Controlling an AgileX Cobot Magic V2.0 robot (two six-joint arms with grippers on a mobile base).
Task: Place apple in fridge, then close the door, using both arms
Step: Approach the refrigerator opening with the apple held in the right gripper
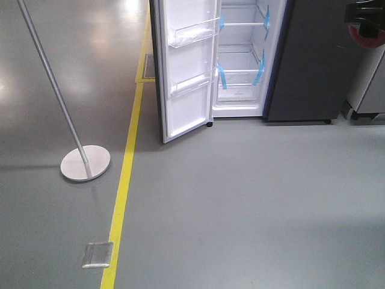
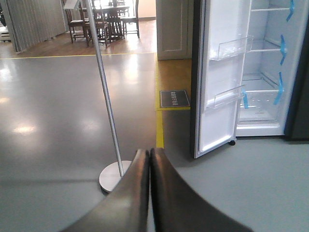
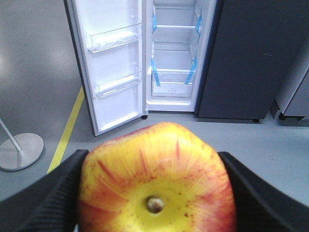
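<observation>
The apple point(image 3: 157, 179), yellow with red streaks toward its edges, fills the bottom of the right wrist view. My right gripper point(image 3: 155, 188) is shut on it, one black finger on each side. The fridge point(image 1: 243, 66) stands ahead with its white inside, glass shelves and blue tape strips showing. Its door point(image 1: 186, 72) hangs wide open to the left, clear bins on the white lining. The same fridge point(image 3: 174, 58) and door point(image 3: 113, 67) lie beyond the apple. My left gripper point(image 2: 149, 157) is shut and holds nothing; the door point(image 2: 219, 77) is off to its right.
A metal pole on a round base point(image 1: 85, 162) stands left of the door. A yellow floor line point(image 1: 123, 186) runs toward the fridge, with a metal floor plate point(image 1: 97, 254) beside it. The fridge's other dark door point(image 1: 313, 60) is shut. A grey cabinet point(image 1: 368, 84) stands at the far right.
</observation>
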